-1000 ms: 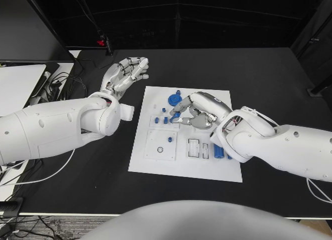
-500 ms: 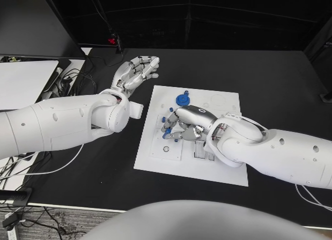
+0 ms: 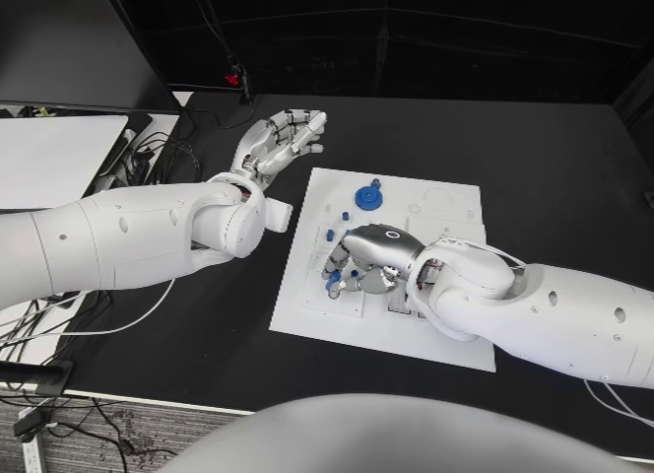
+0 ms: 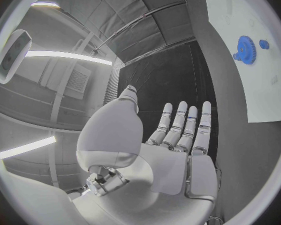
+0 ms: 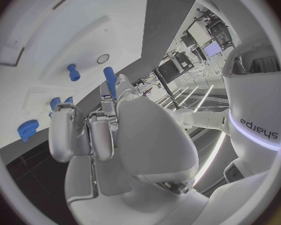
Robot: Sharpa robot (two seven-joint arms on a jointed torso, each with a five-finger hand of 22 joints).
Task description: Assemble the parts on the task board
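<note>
Trouble, as I judge it, starts at my right hand [image 3: 362, 268]. It hangs over the board [image 3: 441, 335], above the board's left-middle, pinching a slim blue peg [image 5: 108, 82] between thumb and fingers, the peg's tip jutting past them toward the white surface. My own knuckles cover the spot beneath it in the head view, so I cannot tell which hole it is lined up with. If the peg comes down tilted it could jam at the hole's edge or skid across the board.

More pegs [image 3: 330, 235] stand on the board just beside my fingers; a small sideways drift could knock them over. A pinch this light may also let the peg twist as it meets the hole.

The gear [image 3: 367, 197] sits at the board's far end, well apart from my right hand, safe from it.

My left hand [image 3: 282, 139] is off the board, past its far left corner, fingers straight and apart, holding nothing. It is not steadying the board, so a hard push might slide the plate.
</note>
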